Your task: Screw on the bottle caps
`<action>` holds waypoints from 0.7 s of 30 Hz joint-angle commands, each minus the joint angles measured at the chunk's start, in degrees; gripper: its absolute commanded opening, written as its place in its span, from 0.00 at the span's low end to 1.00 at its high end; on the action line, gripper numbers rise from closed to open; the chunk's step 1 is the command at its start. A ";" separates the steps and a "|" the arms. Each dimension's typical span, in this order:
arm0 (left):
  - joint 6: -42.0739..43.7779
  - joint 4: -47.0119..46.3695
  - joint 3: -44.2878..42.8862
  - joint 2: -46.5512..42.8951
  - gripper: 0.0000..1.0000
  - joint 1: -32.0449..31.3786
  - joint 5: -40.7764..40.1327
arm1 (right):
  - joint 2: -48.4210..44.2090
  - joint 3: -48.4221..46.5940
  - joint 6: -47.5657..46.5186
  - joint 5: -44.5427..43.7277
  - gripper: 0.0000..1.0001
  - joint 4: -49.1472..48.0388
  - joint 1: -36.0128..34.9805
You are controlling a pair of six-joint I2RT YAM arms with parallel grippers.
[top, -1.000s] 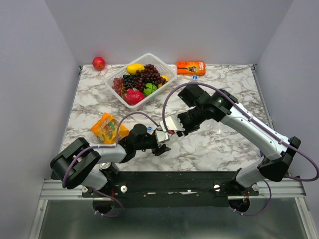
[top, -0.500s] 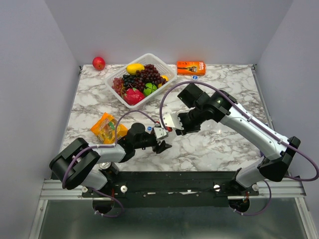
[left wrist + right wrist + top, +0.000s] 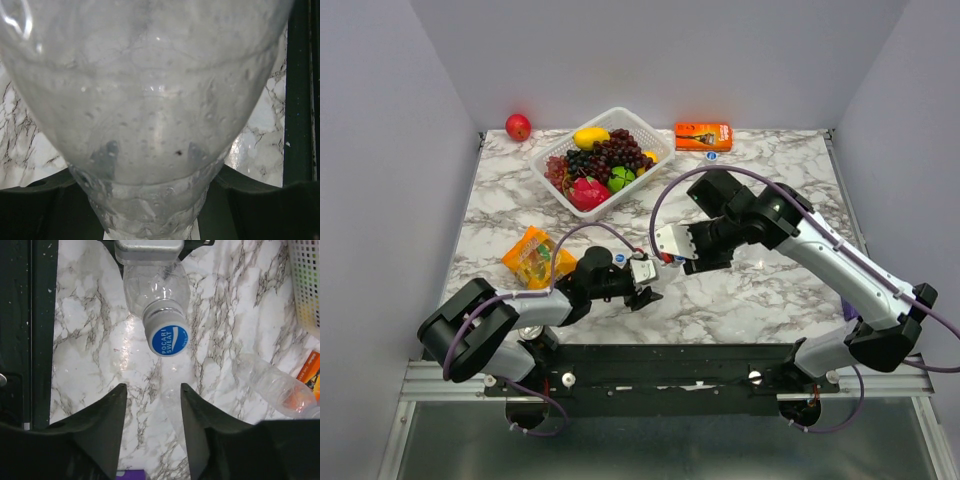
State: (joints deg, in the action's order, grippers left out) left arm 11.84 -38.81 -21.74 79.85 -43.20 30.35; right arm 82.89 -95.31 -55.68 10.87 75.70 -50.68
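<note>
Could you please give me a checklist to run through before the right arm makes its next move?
1. Seating of the blue cap on the held bottle: ok, it sits square on the neck.
2. Tightness of that cap: cannot tell.
3. Hold by the left gripper: ok, its fingers clamp the bottle's body.
4. Freedom of the right gripper: ok, jaws open, empty, apart from the cap.
5. Next bottle located: ok, a second bottle lies on the marble table; its neck is hidden.
6. Next cap located: ok, a cap sits on a standing bottle beside the orange box.
</note>
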 commanded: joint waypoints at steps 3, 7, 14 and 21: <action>6.97 6.81 -2.87 -1.19 0.00 0.13 3.84 | 1.04 -3.65 -3.55 0.89 0.61 -1.52 -0.39; 7.76 7.87 -3.57 -1.10 0.00 0.13 3.84 | 1.31 -3.13 -7.68 7.04 0.63 -0.03 -0.39; 9.43 8.40 -4.28 -1.02 0.00 0.05 3.75 | 2.10 -2.16 -13.75 13.03 0.66 3.57 -0.39; 8.20 7.96 -4.81 -0.93 0.00 0.40 3.58 | 3.42 -2.52 -15.68 13.91 0.65 4.63 -0.39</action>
State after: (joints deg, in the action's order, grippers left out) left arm 19.92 -30.48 -24.77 79.79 -43.20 32.25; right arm 85.34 -97.51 -68.73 22.22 76.38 -50.70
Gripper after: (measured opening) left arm 0.653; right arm 0.653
